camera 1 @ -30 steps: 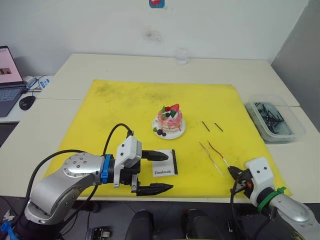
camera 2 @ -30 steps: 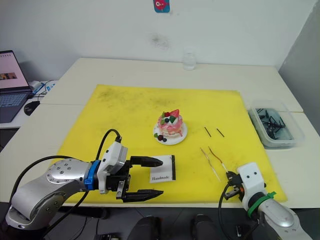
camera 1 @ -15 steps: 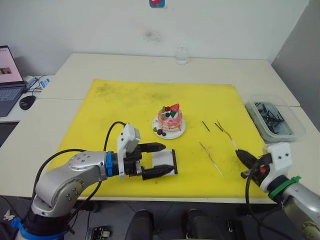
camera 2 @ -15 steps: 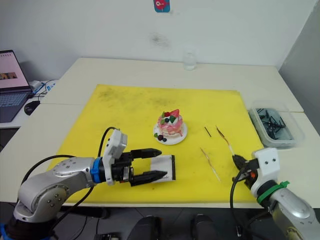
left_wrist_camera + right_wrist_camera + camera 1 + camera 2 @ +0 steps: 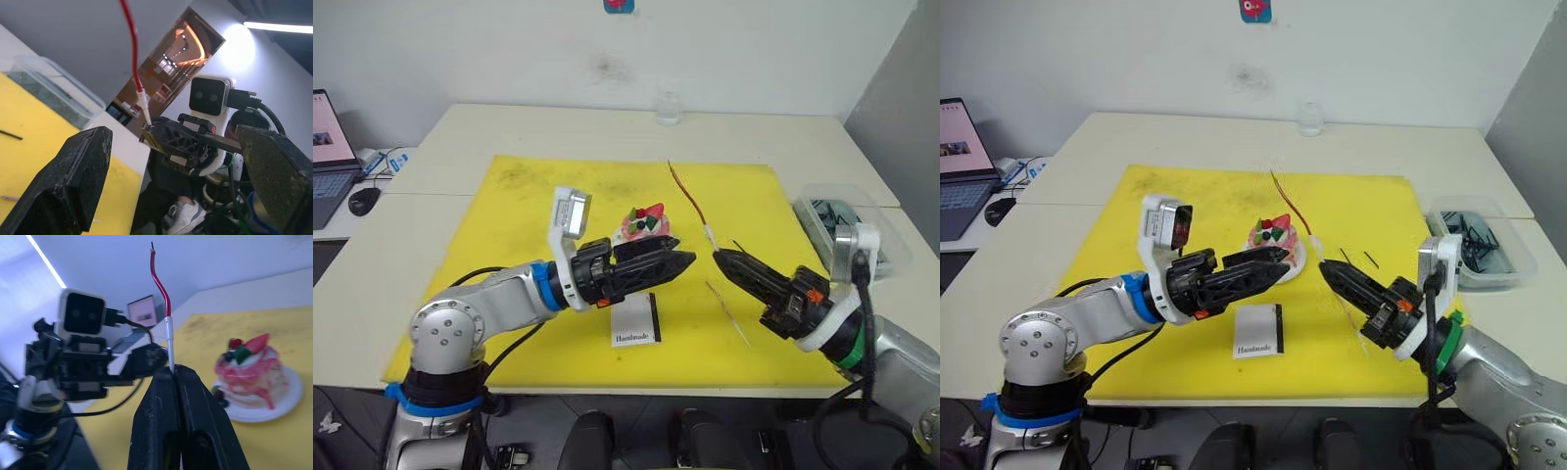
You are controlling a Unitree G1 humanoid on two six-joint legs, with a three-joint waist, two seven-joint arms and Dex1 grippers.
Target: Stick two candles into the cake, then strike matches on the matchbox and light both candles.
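Note:
My right gripper is shut on the pale lower end of the reddish candle, which stands up in the air just right of the cake. The right wrist view shows that candle rising from the closed fingers. My left gripper is open and hovers in front of the cake, hiding part of it, with nothing in it. The greyish candle lies on the yellow mat. The white matchbox lies below the left gripper. Two matches lie right of the cake.
A clear bin with dark items stands off the mat's right edge. A small glass is at the table's back. A laptop and a mouse sit on the side table at far left.
My right gripper has lifted the reddish candle off the mat and carried it up beside the cake. My left gripper has risen from the matchbox to the front of the cake.

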